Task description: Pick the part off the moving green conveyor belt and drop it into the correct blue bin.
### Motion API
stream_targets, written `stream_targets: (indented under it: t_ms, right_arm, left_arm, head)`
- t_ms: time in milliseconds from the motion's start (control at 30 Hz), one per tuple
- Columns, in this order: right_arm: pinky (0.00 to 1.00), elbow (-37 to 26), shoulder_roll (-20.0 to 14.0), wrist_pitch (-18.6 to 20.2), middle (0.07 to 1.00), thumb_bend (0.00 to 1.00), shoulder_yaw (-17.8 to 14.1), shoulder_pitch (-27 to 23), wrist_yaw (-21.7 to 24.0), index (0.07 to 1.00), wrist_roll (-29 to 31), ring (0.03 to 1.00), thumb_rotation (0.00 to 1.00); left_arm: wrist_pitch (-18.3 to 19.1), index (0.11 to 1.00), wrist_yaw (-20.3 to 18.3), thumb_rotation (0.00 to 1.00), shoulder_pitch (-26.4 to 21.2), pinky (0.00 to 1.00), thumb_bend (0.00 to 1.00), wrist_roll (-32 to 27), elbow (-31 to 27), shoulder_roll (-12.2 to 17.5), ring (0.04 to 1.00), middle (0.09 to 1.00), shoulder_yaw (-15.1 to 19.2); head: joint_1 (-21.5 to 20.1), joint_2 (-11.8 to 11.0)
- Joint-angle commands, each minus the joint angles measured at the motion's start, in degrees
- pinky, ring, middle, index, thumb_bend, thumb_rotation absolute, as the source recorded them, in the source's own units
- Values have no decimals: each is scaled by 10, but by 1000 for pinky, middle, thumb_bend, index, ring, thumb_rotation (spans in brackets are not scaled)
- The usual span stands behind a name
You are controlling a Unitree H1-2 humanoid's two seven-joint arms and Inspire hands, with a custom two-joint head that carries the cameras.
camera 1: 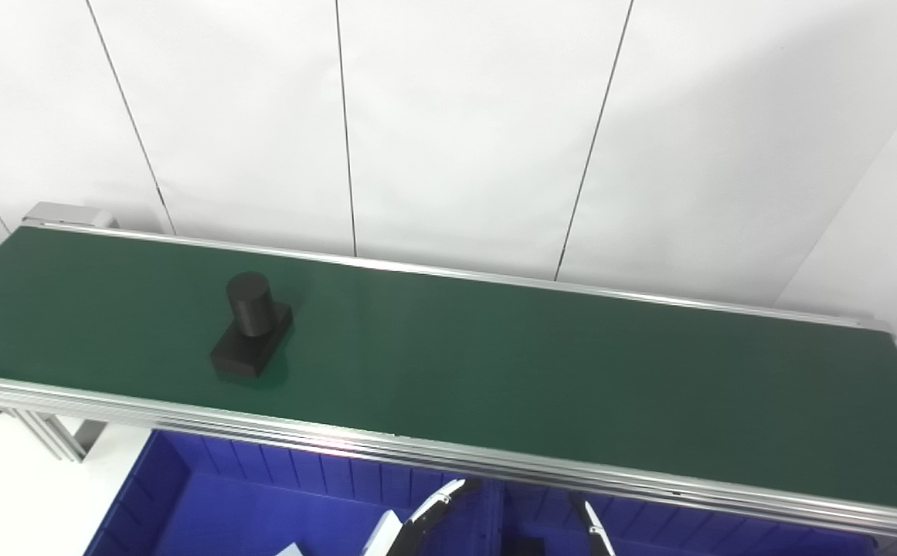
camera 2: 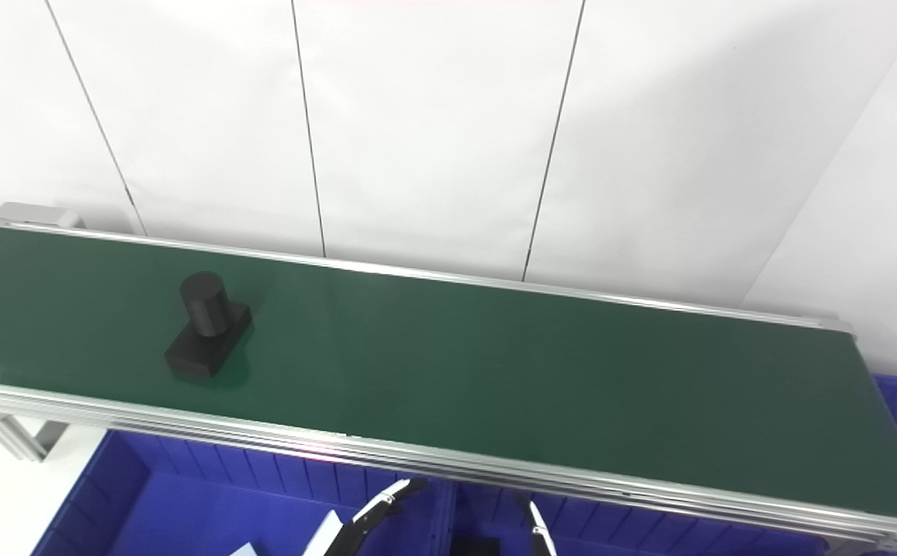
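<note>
I see the black part (camera 1: 251, 328), an upright cylinder on a rectangular base, on the green conveyor belt (camera 1: 541, 371) toward its left end. It lies up-left of my left hand (camera 1: 417, 521), the nearer one; its base runs diagonally. Both hands hang low over the blue bins (camera 1: 208, 502), the right hand (camera 1: 595, 529) too; whether the fingers are spread or closed I cannot tell. The belt's near rail (camera 1: 448, 455) stands between.

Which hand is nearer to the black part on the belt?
Left. The left hand is low over the blue bin, below and to the right of the black part. The right hand is farther right, so more distant.
</note>
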Motion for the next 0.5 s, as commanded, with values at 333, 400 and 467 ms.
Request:
stream_targets:
  t_ms: [333, 400, 467]
  right_arm:
    - [963, -180, -22, -10, 954, 980, 9, -25, -45, 944, -53, 983, 1000]
    - [950, -195, -17, -10, 957, 978, 2, -31, -42, 950, -53, 969, 1000]
    - [945, -203, -9, -10, 958, 956, -7, -39, -39, 956, -53, 963, 1000]
  left_arm:
    - [-13, 886, 0, 996, -19, 855, 803, 0, 2, -1, 909, 927, 0]
    - [-13, 888, 0, 993, -22, 854, 794, 0, 5, -2, 906, 927, -1]
    - [-13, 889, -2, 991, -24, 855, 792, -2, 8, -3, 907, 928, -1]
  head:
    - [-10, -4]
    - [-11, -6]
    - [-12, -7]
